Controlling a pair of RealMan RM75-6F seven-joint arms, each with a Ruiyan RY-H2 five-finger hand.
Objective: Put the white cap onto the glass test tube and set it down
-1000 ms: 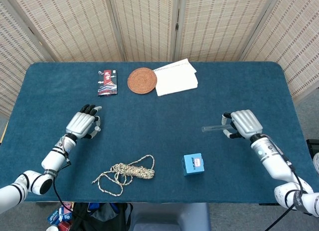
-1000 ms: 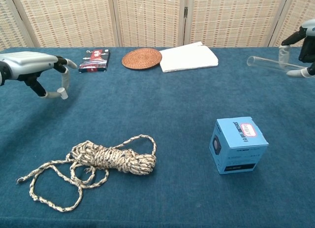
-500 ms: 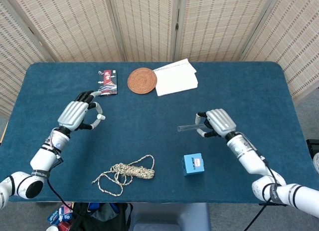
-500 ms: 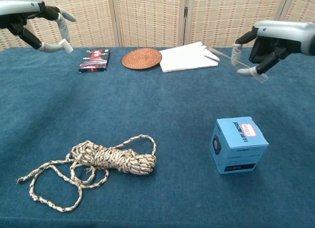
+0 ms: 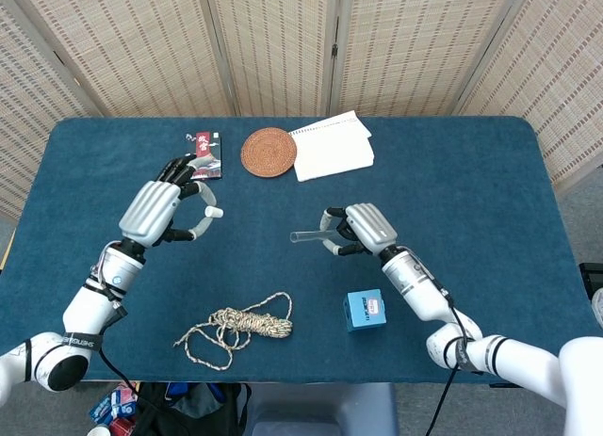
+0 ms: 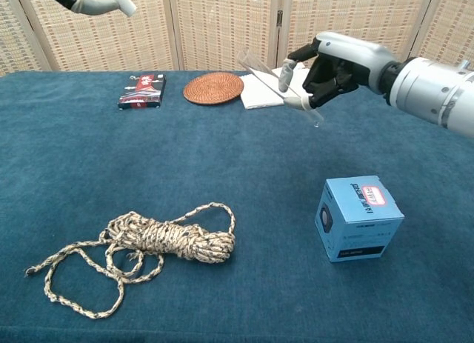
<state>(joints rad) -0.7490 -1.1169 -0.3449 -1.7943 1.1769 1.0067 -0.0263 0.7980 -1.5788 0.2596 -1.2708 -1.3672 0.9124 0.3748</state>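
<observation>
Head view: both arms have swung inward; the left robot hand pinches the cap, the right robot hand grips the tube, still apart above the surface.

Chest view: the tube is raised mid-air, its open end toward the cap at top left, so capping looks imminent.

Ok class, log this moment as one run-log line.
left hand: holds white cap | right hand: holds glass test tube | both raised, apart | cap: not yet on
</observation>
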